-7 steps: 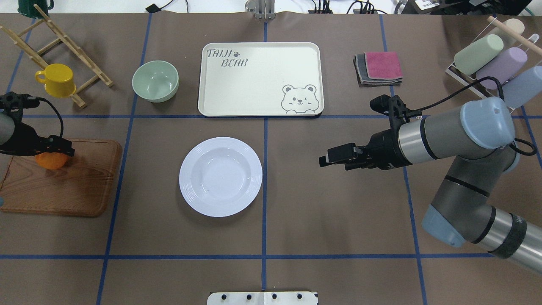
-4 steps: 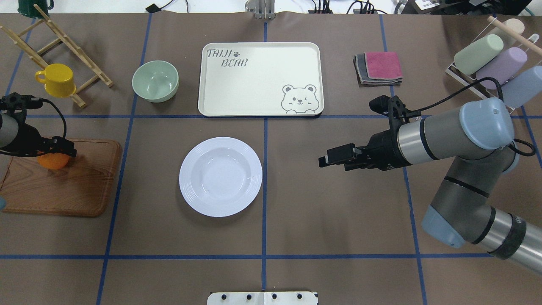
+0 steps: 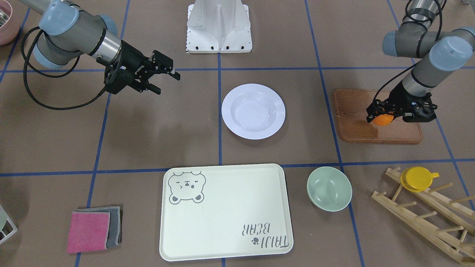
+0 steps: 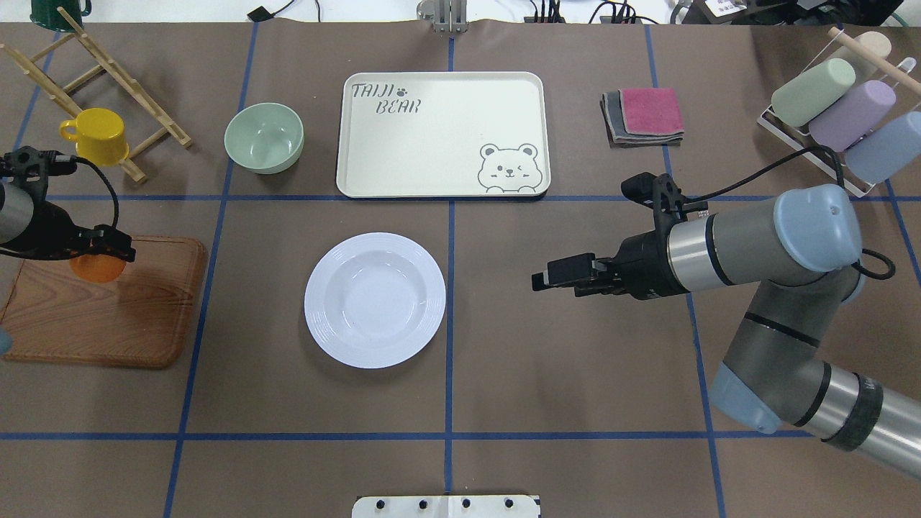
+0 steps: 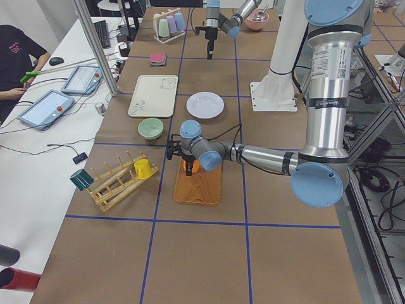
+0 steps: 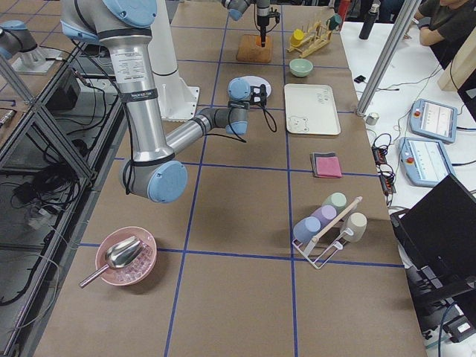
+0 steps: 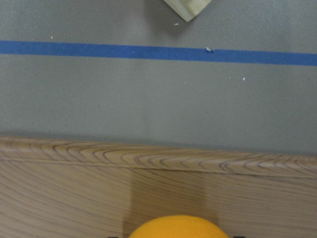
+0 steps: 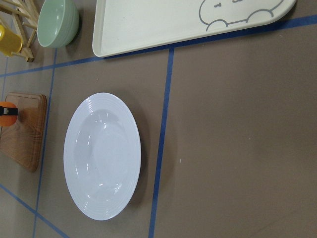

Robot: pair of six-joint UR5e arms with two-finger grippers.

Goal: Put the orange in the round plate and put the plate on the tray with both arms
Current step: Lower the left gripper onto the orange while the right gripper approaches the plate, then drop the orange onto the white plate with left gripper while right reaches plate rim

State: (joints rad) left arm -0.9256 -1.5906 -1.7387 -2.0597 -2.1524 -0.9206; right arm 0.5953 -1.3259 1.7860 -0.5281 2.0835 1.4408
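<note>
My left gripper [image 4: 99, 257] is shut on the orange [image 4: 96, 269], holding it over the far part of the brown wooden board [image 4: 108, 320]; the orange [image 7: 178, 227] fills the bottom edge of the left wrist view. The white round plate [image 4: 375, 299] lies empty at the table's middle. Beyond it sits the cream tray [image 4: 439, 133] with the bear drawing, empty too. My right gripper [image 4: 545, 278] hovers open to the right of the plate, fingers pointing at it, with nothing between them. The right wrist view shows the plate [image 8: 101, 156] and a tray [image 8: 163, 25] corner.
A pale green bowl [image 4: 264, 137] stands left of the tray. A yellow cup [image 4: 97, 135] hangs on a wooden rack [image 4: 108, 68] at the far left. Folded cloths [image 4: 644, 115] lie right of the tray, and a rack of pastel cups [image 4: 835, 108] is at the far right.
The left gripper has shifted slightly right and away with the orange in it. The right arm has moved a little left, toward the plate.
</note>
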